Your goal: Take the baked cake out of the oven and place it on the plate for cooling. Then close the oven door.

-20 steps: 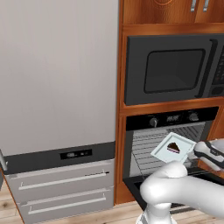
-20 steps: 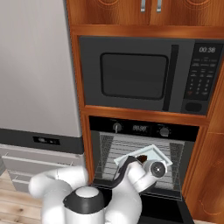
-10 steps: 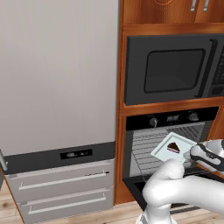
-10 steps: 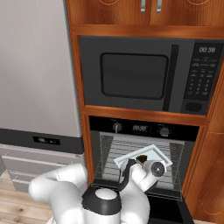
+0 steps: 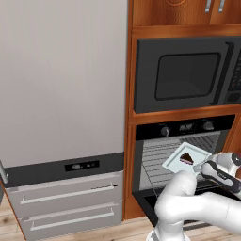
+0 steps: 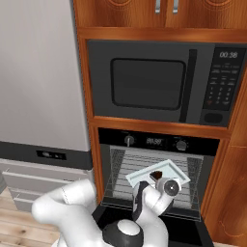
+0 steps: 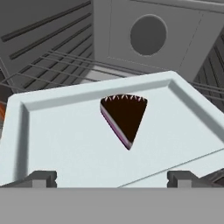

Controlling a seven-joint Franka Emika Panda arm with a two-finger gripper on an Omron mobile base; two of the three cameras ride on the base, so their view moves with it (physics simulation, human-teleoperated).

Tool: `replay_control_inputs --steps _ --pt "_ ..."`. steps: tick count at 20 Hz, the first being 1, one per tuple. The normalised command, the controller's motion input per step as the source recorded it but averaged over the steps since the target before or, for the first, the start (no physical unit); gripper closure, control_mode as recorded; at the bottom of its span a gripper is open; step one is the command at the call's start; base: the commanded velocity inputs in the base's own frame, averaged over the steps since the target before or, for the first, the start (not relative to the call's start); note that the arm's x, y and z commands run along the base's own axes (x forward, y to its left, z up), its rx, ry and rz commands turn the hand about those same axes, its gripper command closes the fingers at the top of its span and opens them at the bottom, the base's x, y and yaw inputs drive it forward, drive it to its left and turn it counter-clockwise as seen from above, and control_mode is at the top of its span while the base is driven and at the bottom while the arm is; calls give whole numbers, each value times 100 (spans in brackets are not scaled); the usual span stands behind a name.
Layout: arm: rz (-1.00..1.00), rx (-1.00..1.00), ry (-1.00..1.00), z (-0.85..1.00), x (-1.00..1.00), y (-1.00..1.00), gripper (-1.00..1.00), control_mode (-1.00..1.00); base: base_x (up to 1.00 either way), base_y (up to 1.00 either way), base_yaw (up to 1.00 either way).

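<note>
Sitting on a wire rack [image 7: 57,65] inside the oven [image 6: 159,178] is a pale square tray [image 7: 65,135] with a dark wedge of cake [image 7: 124,117] (white trim along its wide edge). Its near edge lies between the two fingertips [image 7: 41,178] of the gripper [image 7: 113,179] — spread wide, gripping nothing. The oven door [image 5: 148,202] hangs down, open.

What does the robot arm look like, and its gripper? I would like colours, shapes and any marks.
The arm has smooth, rounded glossy white shells with dark grey to black joint sections; one round black joint cap with a pale centre shows in the right base view. The hand is white with a dark band and a round grey disc on its side. The gripper has two small, blocky dark grey fingertips. No cables are visible, but the hand's dark band has a small white marking.
</note>
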Motion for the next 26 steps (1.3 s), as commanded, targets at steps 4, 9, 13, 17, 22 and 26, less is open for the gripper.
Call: replay_control_inputs --steps 4,9,13,17,22,26 --pt "0 0 0 -10 9 0 -100 -100 0 0 0" --pt "0 0 0 -10 10 0 -100 -100 0 0 0" --pt "0 0 0 -14 12 0 -100 -100 0 0 0" --pt "0 0 0 -18 12 0 -100 -100 0 0 0" --pt "0 1 0 -8 15 0 -100 -100 0 0 0" --pt "0 3 0 0 14 0 -100 -100 0 0 0"
